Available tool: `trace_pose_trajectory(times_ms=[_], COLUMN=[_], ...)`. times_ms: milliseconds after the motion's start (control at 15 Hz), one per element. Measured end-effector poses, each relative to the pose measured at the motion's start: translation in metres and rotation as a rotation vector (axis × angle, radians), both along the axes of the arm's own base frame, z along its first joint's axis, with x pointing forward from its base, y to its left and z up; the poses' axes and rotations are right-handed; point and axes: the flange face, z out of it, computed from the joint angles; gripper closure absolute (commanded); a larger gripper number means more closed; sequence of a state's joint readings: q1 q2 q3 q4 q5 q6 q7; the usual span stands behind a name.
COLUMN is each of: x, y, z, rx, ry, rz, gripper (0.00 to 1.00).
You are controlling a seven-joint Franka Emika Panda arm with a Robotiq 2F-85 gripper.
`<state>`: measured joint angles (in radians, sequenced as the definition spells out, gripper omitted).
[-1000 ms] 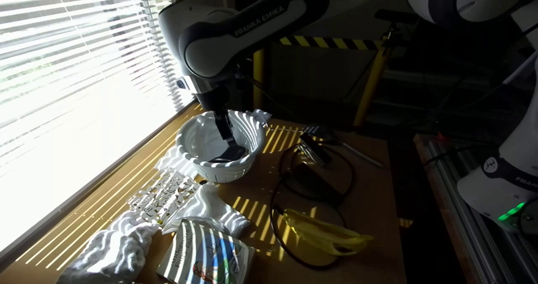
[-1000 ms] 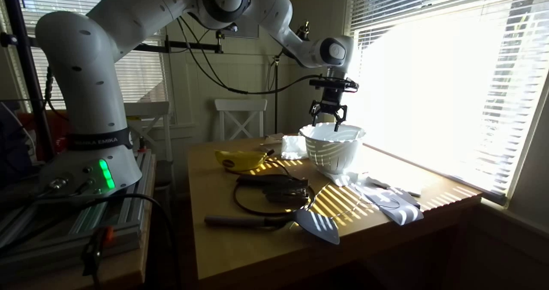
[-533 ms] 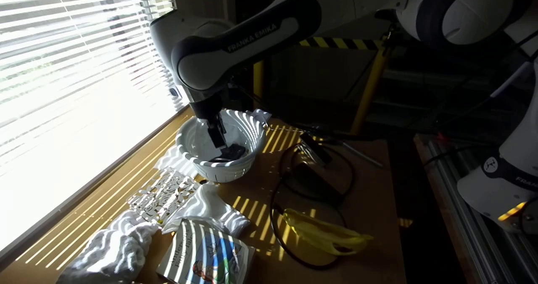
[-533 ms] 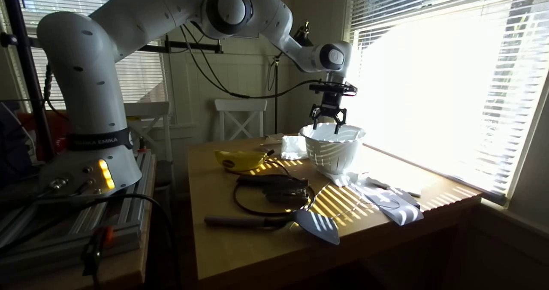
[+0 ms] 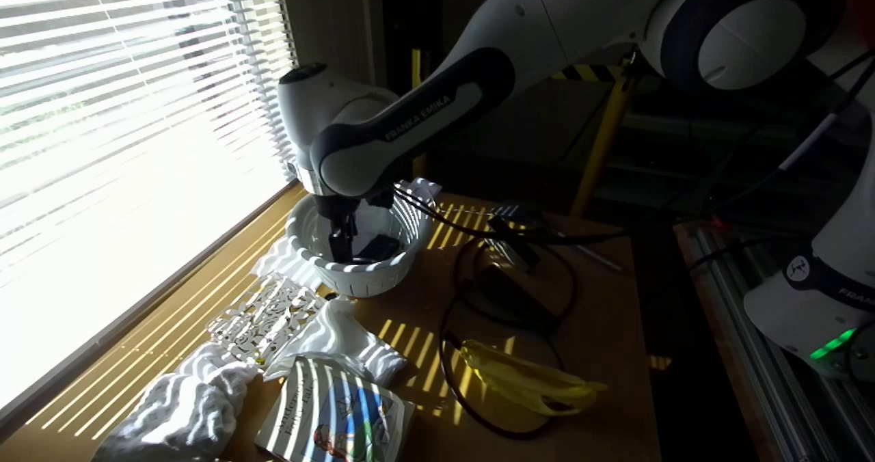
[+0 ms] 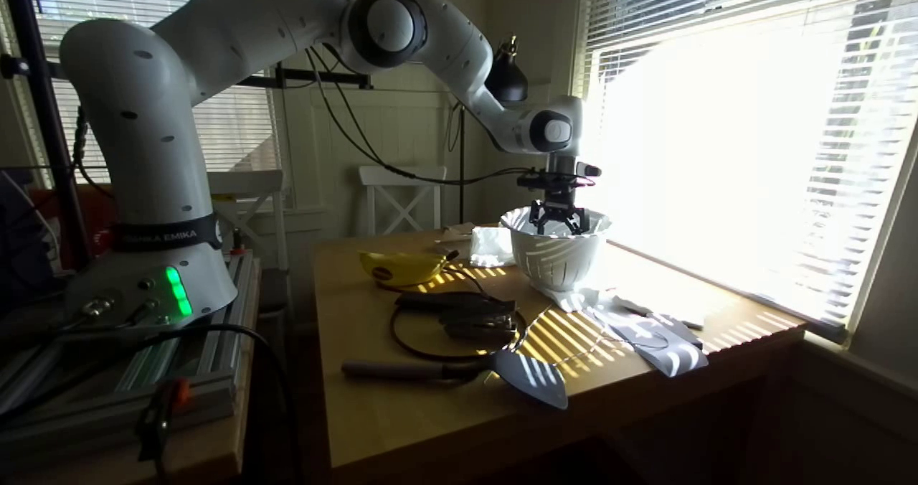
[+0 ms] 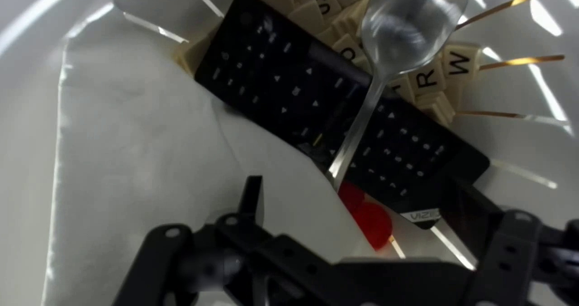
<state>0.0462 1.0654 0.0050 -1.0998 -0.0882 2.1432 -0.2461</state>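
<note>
My gripper (image 7: 357, 202) is open, its two fingers wide apart with nothing between them. It reaches down into a white slotted bowl (image 5: 362, 282), also seen in an exterior view (image 6: 563, 262). In the wrist view, a black remote (image 7: 289, 84) lies in the bowl with a clear or metallic spoon (image 7: 402, 34) across it. The right finger is close to the remote's VIZIO end; contact cannot be told. The left finger is over a white sheet or cloth (image 7: 135, 129). Letter tiles (image 7: 427, 77) lie beyond the remote, and a red round thing (image 7: 373, 224) is partly under the white sheet.
On the table are a yellow banana-like pouch (image 5: 526, 380), a coiled black cable with dark objects (image 6: 477, 320), a grey spatula (image 6: 531, 377), a book (image 5: 335, 414) and white cloths (image 5: 191, 407). A window with blinds (image 5: 137, 141) borders the table.
My gripper has moved down, from about the bowl's rim to deeper inside it. The fingers stay open. The base light went from green to orange and back to green.
</note>
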Motion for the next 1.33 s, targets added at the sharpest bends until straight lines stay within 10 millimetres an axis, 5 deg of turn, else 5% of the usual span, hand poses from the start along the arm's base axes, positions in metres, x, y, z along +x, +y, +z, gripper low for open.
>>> trace_pose_trajectory(times_ms=[467,533,600,1067,1333], x=[-0.016,-0.017,-0.019,-0.035,-0.031], y=[-0.004,-0.005,-0.007,-0.021,-0.024], z=[-0.032,-0.033,-0.034,-0.042,-0.027], rx=[0.025,0.035,0.044,0.053,0.041], ry=[0.026,0.036,0.055,0.200,0.168], rz=[0.086,0.111,0.130,0.139,0.144], gripper=[0.00,0.25,0.26,0.76,0.99])
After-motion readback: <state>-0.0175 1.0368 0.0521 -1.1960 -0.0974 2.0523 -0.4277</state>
